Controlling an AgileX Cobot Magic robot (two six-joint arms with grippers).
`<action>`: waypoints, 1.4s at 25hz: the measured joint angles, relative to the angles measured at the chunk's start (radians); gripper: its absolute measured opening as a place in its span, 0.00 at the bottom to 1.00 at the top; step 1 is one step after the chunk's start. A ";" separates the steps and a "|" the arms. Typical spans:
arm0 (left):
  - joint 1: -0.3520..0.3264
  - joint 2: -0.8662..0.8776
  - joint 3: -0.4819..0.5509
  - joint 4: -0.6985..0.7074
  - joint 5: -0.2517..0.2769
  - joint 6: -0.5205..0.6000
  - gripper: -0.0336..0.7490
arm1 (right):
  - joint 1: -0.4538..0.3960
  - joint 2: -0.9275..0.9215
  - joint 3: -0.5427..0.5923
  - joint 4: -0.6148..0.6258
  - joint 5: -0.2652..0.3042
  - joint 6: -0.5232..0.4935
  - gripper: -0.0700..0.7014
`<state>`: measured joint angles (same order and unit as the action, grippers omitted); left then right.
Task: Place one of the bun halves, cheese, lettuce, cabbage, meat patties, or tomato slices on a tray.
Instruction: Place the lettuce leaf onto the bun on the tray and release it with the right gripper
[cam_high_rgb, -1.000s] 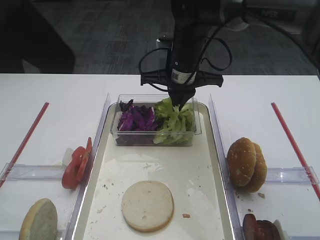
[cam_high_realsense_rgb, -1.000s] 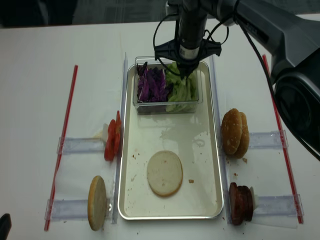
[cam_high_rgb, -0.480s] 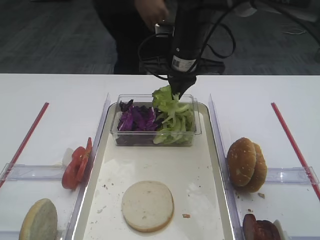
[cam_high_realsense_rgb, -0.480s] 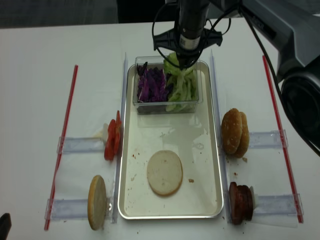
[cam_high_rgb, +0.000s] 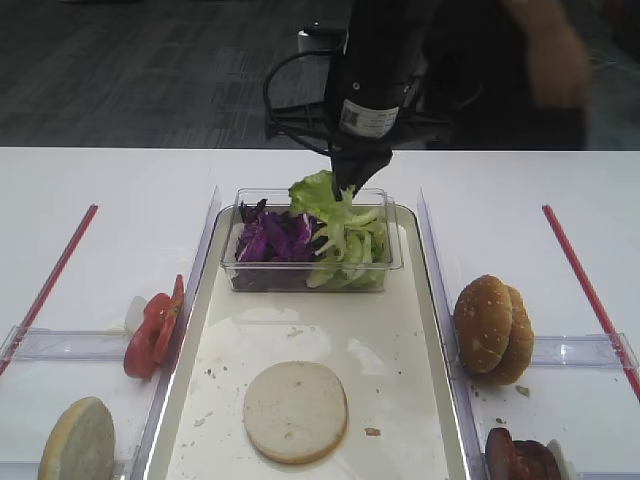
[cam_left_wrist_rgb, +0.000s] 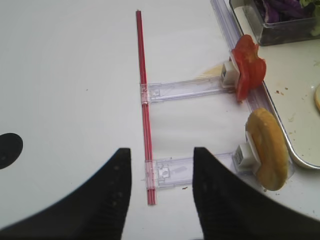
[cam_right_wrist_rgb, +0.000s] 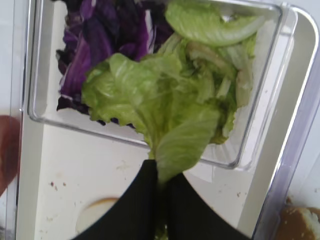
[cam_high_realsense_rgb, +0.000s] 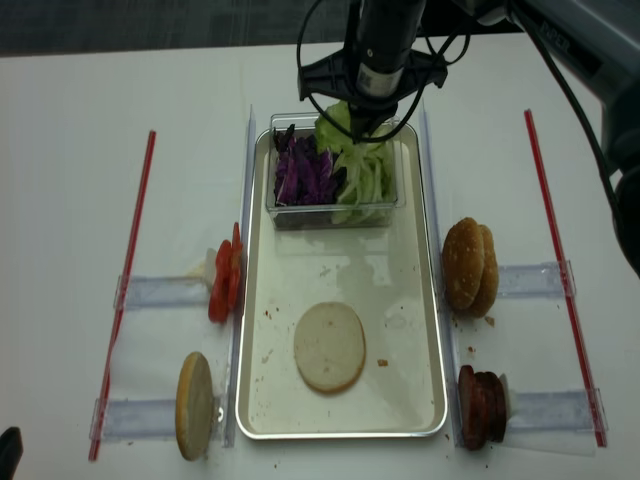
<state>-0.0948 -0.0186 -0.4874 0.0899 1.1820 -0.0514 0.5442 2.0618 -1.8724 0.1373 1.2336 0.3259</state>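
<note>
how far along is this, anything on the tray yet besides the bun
Done: one bun half lies cut face up on the tray. In hand: the right tool is shut on a lettuce leaf, lifted above the clear tub, which sits at the tray's far end. Left: carry the leaf over and set it on the tray. The left tool is open, idle.

- The lettuce (cam_right_wrist_rgb: 160, 105), pinched in the black right gripper (cam_right_wrist_rgb: 160, 182), is light green with paler ribs.
- The cabbage (cam_right_wrist_rgb: 100, 40), to the claw's left, is dark purple with white streaks.
- The tray (cam_high_rgb: 425, 300) under the claw has a silver rim and cream, crumb-speckled floor.
- The tomato slices (cam_high_rgb: 155, 325) are bright red.
- The meat patties (cam_high_realsense_rgb: 480, 405) are dark reddish-brown.
</note>
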 joint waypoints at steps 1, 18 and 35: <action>0.000 0.000 0.000 0.000 0.000 0.000 0.43 | 0.009 -0.017 0.023 0.001 0.000 -0.004 0.15; 0.000 0.000 0.000 0.000 0.000 0.000 0.43 | 0.213 -0.237 0.396 0.008 -0.079 -0.024 0.15; 0.000 0.000 0.000 0.000 0.000 0.000 0.43 | 0.296 -0.243 0.629 0.062 -0.423 -0.031 0.15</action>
<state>-0.0948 -0.0186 -0.4874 0.0899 1.1820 -0.0514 0.8404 1.8184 -1.2433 0.1995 0.8102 0.2945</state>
